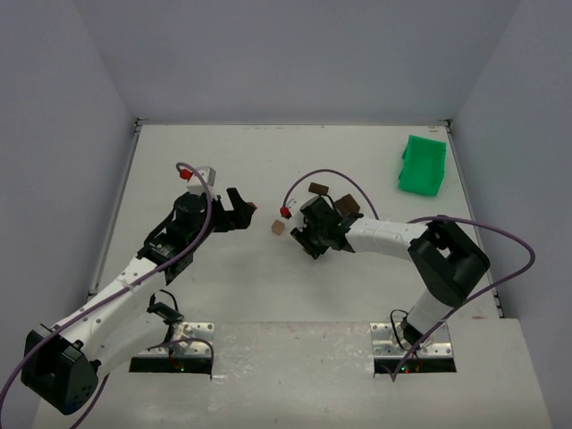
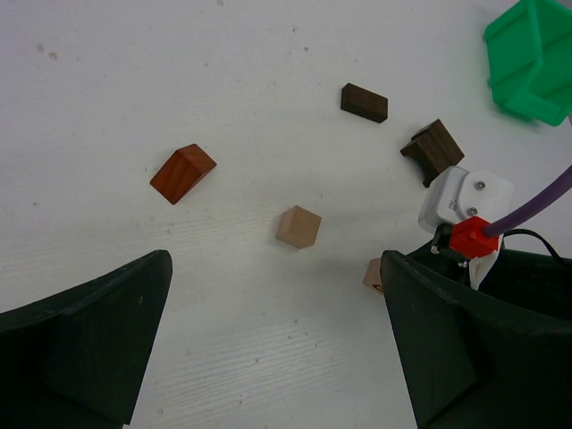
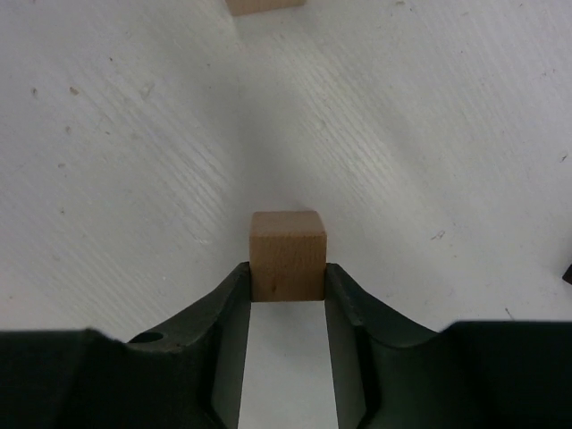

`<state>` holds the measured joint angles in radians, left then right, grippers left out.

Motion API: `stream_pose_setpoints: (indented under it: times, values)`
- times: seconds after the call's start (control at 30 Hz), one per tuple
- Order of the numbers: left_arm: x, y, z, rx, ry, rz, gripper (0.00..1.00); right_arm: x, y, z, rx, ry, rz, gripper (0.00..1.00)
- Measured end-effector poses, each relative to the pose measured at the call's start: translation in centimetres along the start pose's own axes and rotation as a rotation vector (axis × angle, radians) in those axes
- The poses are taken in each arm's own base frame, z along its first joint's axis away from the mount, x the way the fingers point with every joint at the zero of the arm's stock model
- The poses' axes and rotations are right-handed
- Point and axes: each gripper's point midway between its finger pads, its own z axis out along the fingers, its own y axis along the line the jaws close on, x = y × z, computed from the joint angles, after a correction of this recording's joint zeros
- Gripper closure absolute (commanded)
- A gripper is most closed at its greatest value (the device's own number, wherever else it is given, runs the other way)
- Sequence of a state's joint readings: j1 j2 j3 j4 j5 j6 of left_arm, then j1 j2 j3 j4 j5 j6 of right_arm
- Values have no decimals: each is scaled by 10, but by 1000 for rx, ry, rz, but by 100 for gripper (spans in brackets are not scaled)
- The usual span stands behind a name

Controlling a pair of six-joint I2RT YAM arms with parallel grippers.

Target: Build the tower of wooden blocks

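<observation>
Right gripper [image 3: 287, 279] clamped on a light tan block [image 3: 286, 243], one finger flat against each side face, the block's front part sticking out past the tips. Block sits low at the table [image 3: 116, 161]; cannot tell whether it touches. Second tan cube [image 2: 298, 227] lies loose just ahead of that gripper, and only its near edge shows at the top of the right wrist view. Left gripper [image 2: 273, 286] has its jaws spread wide with nothing between them, above the table and facing the right arm. Reddish-brown block [image 2: 182, 172] lies on the table near the tan cube, apart from it. Farther out are a flat dark brown block [image 2: 364, 102] and a notched dark brown block [image 2: 433, 150], near each other, not touching, beside the right arm's wrist. Green bin [image 1: 420, 166] stands toward the far right corner, well apart from the blocks. Loose blocks all lie singly.
</observation>
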<state>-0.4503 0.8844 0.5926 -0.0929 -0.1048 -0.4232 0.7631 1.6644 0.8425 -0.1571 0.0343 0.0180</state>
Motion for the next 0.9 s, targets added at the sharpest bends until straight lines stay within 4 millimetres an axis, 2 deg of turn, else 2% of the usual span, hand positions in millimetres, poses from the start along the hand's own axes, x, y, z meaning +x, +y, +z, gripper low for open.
stream_pose_setpoints:
  times: [0.13,0.23,0.4,0.5,0.63,0.73,0.8,0.9]
  values:
    - [-1,0,0,1,-2,0,0,1,-1,1,7,2,-1,77]
    - [-1,0,0,1,-2,0,0,0,-1,1,7,-1,-1,81]
    - [-1,0,0,1,-3,0,0,-3,-3,0,19,-7,-2,83]
    - [-1,0,-1,3,-7,-1,0,-15,-14,-7,72,-30,-16,82]
    - [-2,-1,-3,6,-13,-2,0,-43,-37,-28,162,-96,-1,83]
    - [-2,0,-5,8,-18,-2,0,-61,-65,-46,221,-155,48,83]
    - [-2,0,-5,9,-20,-3,0,-64,-88,-57,264,-177,89,83]
    - [-2,0,-6,10,-24,-3,0,-57,-121,-65,315,-177,135,83]
